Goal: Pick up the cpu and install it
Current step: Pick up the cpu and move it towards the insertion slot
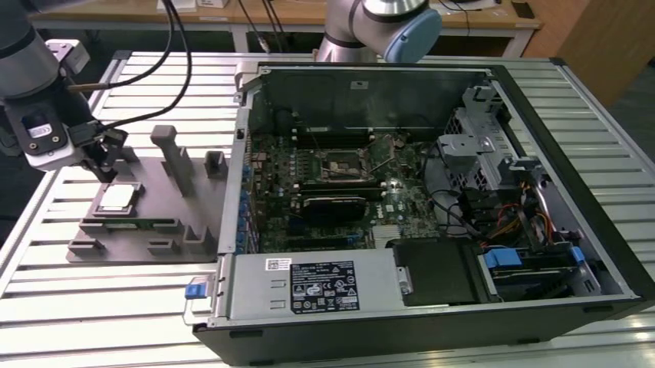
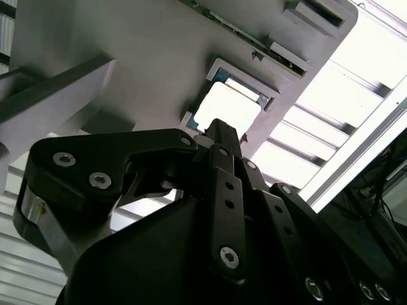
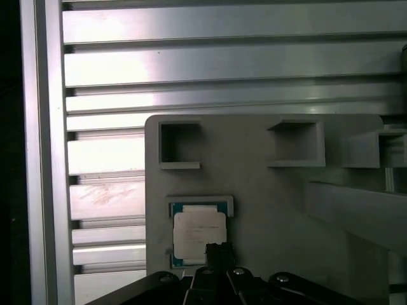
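In the exterior view the gripper [image 1: 103, 173] hangs just above the cpu [image 1: 116, 197]. The cpu lies in a grey fixture [image 1: 153, 205] pocket, well apart from the socket [image 1: 343, 164]. In the second wrist view, pocket corners frame the cpu, probably to locate it. In the first wrist view, nearby fixture posts crowd the approach. The gripper is pressed together.

The exterior view looks down on my slatted aluminium table [image 1: 103, 307]; both wrist views sit close over its grey plastic fixture plate [image 2: 127, 38] [image 3: 267, 210], sharing the silver square cpu [image 2: 229, 111] [image 3: 199, 234].
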`<state>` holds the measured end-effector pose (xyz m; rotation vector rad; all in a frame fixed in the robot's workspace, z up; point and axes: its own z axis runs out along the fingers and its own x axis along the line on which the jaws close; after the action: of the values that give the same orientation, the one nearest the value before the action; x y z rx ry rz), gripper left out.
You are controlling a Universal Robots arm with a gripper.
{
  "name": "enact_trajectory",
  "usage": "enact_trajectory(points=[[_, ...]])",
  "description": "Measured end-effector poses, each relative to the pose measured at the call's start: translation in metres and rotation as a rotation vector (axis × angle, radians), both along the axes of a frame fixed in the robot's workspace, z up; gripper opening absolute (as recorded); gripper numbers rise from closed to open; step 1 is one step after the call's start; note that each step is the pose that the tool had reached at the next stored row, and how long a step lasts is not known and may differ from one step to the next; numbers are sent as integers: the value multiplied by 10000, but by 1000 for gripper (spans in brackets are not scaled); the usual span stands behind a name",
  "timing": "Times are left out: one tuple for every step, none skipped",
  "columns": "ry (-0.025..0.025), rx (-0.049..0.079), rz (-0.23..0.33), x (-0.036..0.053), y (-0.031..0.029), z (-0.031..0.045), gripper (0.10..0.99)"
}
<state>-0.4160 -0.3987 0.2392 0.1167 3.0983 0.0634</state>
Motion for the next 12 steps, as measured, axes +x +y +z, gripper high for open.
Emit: enact_trajectory(points=[[0,0,-1,-1,0,-14,106],[0,0,-1,-2,0,-28,106],[0,0,-1,-2,0,-41,106],[0,0,-1,-3,0,-56,106],[0,0,0,-3,-1,-71,106],[1,-1,-2,-5,-3,-82,106],[1,-1,-1,-6,-9,-93,106],[2,-1,-1,-7,-15,-103,106],[0,0,-1,-8,-21,-115,106],[-1,1,-1,-9,-27,-129,106],[-1,1,-1,-10,-33,-143,106],[0,0,-2,-11,-36,-157,106]])
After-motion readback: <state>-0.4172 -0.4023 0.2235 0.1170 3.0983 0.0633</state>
